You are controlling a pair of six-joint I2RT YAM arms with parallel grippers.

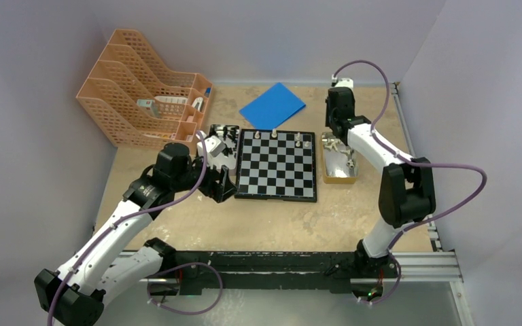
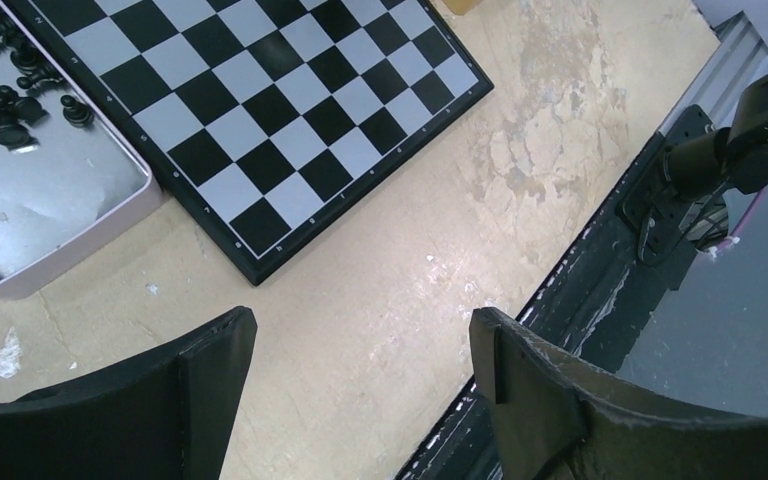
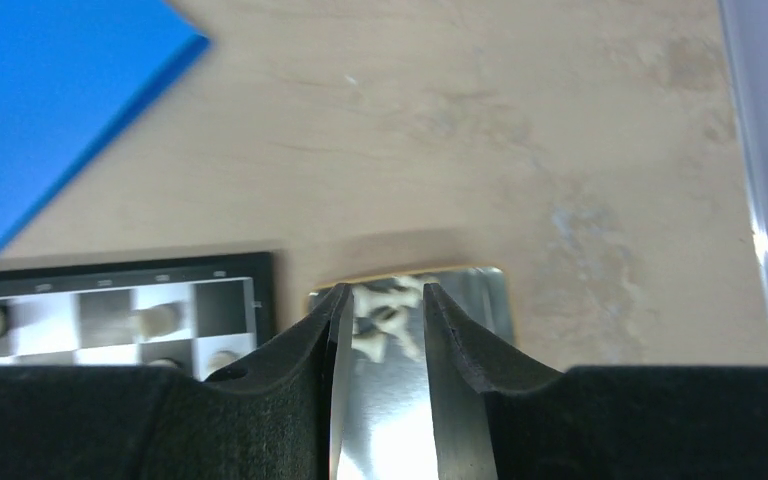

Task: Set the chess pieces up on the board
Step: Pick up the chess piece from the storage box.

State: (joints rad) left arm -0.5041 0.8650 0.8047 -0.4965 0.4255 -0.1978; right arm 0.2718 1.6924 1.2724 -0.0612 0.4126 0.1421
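Beige worktop (image 1: 265, 224) between pale walls. From above, the board (image 1: 276, 165) lies mid-worktop, with a few pale pieces (image 1: 274, 134) standing along its far row. The left hand (image 1: 219, 182) sits just beside its left edge, and the right hand (image 1: 333, 140) is over a gold tray (image 1: 340, 178) on its right.

Left wrist view: the left hand (image 2: 360, 330) is spread wide with nothing between, near a corner of the board (image 2: 260, 100). Black pieces (image 2: 5, 100) lie in a grey tray (image 2: 60, 210).

Right wrist view: the right hand (image 3: 385, 295) is parted narrowly, pinching nothing, above pale pieces (image 3: 385, 318) in the gold tray (image 3: 480, 300).
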